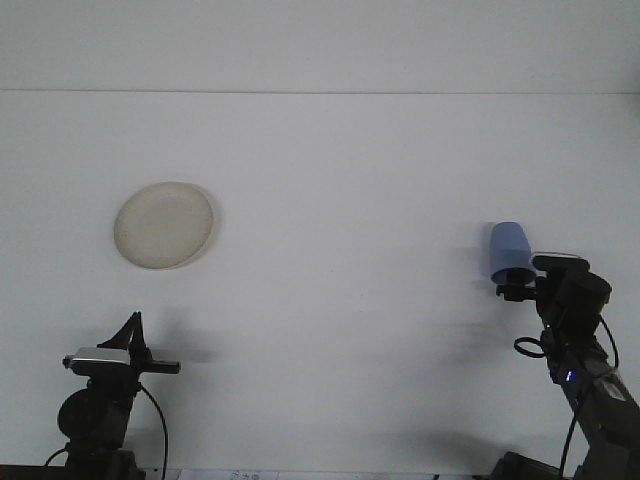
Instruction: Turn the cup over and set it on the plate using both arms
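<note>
White table (330, 330), barely started: cup (510, 252) at 3 o'clock, plate (164, 224) at 9, well apart.
Right gripper (517, 289) just beside the cup, left gripper (131, 329) parked; can't tell either's fingers, flip and placing all left.

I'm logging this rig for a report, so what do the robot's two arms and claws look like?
Both arms are black, jointed metal. The left claw ends in dark pointed fingers above a silver-grey band, with a black cable looping down beside its base. The right claw is black too, with a pale strip on top, looped black cables below it and a small blue light on the arm.
</note>
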Available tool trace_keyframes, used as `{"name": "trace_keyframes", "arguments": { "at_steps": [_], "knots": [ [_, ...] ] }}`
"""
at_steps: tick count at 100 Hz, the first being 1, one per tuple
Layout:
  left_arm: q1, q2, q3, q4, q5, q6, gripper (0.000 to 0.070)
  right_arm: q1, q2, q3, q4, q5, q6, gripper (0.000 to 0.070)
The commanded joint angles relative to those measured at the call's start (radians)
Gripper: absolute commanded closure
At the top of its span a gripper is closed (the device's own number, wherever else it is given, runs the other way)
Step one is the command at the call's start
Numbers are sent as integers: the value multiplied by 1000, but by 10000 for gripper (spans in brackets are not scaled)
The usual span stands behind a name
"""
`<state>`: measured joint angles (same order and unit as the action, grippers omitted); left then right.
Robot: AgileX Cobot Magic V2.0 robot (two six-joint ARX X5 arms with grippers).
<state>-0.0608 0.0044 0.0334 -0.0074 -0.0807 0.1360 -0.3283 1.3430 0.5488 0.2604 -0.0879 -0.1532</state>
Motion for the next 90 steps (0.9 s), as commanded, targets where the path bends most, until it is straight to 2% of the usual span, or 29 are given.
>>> {"name": "trace_keyframes", "arguments": {
  "at_steps": [1, 10, 32, 39, 52, 60, 75, 82, 90],
  "knots": [
    [2, -2, -19, 11, -2, -10, 687, -5, 38, 6, 54, -16, -5, 181],
    [2, -2, -19, 11, -2, -10, 687, -5, 69, 6, 116, -36, -4, 193],
    [2, -2, -19, 11, -2, -10, 687, -5, 143, 6, 240, -72, -4, 410],
    [2, -2, -19, 11, -2, -10, 687, -4, 161, 6, 273, -74, 0, 494],
    [2, -1, -19, 11, -2, -10, 687, -4, 166, 6, 294, -73, -1, 699],
    [2, -2, -19, 11, -2, -10, 687, -4, 162, 6, 322, -74, 9, 700],
    [2, -2, -19, 11, -2, -10, 687, 1, 124, 6, 321, -72, 77, 700],
    [2, -2, -19, 10, -2, -10, 687, 6, 78, 7, 286, -68, 79, 700],
    [2, -2, -19, 10, -2, -10, 687, 18, 2, 9, 219, -32, 101, 700]
  ]
}}
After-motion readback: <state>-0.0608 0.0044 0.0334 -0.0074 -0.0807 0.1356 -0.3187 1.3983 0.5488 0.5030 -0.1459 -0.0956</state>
